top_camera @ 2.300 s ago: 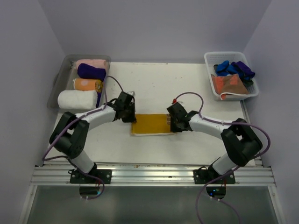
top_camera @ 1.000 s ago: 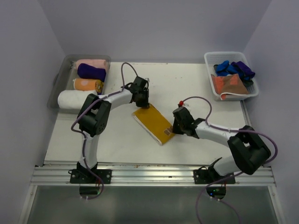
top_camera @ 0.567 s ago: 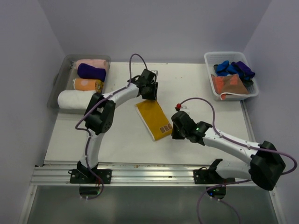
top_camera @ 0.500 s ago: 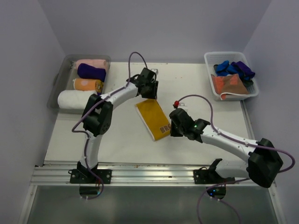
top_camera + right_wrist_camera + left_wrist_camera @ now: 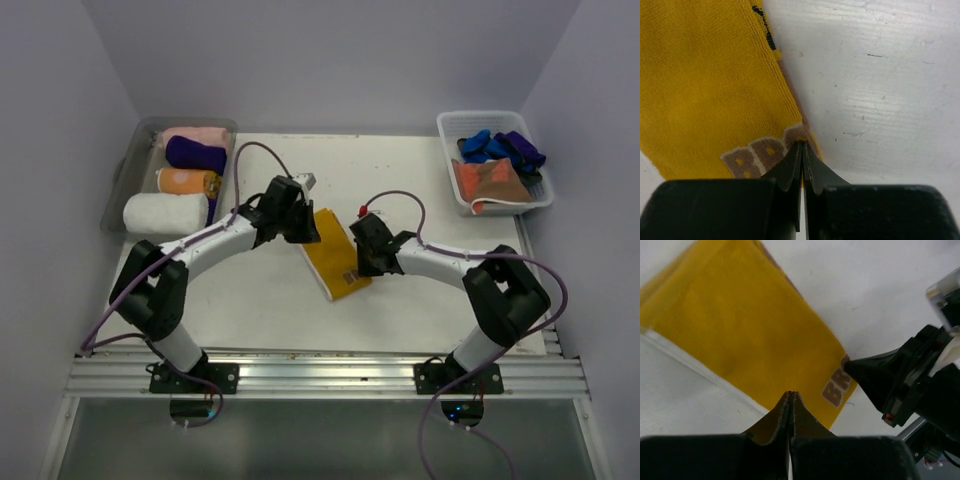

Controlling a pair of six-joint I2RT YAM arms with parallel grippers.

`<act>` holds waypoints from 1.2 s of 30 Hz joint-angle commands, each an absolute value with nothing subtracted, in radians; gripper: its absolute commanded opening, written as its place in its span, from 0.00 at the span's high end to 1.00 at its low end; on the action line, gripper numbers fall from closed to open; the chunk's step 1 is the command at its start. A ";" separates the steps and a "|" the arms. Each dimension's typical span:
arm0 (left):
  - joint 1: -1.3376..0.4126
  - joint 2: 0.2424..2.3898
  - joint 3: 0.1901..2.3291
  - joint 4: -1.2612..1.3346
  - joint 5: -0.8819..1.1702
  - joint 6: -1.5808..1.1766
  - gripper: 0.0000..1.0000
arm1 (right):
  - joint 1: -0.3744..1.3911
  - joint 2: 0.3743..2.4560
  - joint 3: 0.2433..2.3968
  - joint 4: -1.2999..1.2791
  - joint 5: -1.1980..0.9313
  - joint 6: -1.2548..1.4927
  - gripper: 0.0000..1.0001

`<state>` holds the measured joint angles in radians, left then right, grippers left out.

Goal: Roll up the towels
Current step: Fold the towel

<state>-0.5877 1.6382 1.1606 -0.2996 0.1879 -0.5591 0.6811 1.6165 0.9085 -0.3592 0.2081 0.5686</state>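
Reading the cloth from the top camera gives little: the mustard towel (image 5: 335,258) carries a pale patch of lettering (image 5: 350,274) at its near end, too small to make out. The towel lies flat as a long folded strip, slanting across the middle of the table (image 5: 440,310). The left arm bends out from its base and reaches right, with the left gripper (image 5: 305,230) at the strip's far left edge. The right arm doubles back toward the left, with the right gripper (image 5: 360,265) at the strip's right edge beside the lettering. Rolled pink (image 5: 197,136), purple (image 5: 195,154), orange (image 5: 185,182) and white (image 5: 155,213) towels sit in the tray (image 5: 118,185). Loose blue (image 5: 480,143) and rust-brown (image 5: 490,180) towels lie in the basket (image 5: 447,128).

From the left wrist, brown letters "BR" (image 5: 836,387) show at the towel's corner, and the rest is cut off. This gripper's fingers are pressed together, their tips over the towel's long edge; whether cloth is caught between them cannot be told. The other gripper's black tip meets the lettered corner.

From the right wrist, "BR" and part of a round third letter (image 5: 755,157) show, half hidden by the fingers. The fingers are closed, meeting right at that lettered edge beside bare table. Whether they pinch cloth cannot be told.
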 commanded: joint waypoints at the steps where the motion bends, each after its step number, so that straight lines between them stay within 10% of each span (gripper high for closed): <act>1: -0.609 1.678 1.082 -0.155 0.291 -0.649 1.00 | 0.677 1.637 0.916 -0.299 0.175 0.528 0.98; 17: -0.657 1.783 1.014 -0.216 0.212 -0.580 1.00 | 0.794 1.454 0.661 -0.245 0.106 0.755 1.00; 36: -0.666 1.565 0.899 -0.232 0.294 -0.606 1.00 | 0.833 1.400 0.844 -0.364 0.174 0.627 0.90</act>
<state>-0.6624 1.5295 0.9356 -0.2752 0.2619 -0.5758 0.8337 1.3418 0.7948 -0.3954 0.1917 0.6472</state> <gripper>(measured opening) 0.005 0.106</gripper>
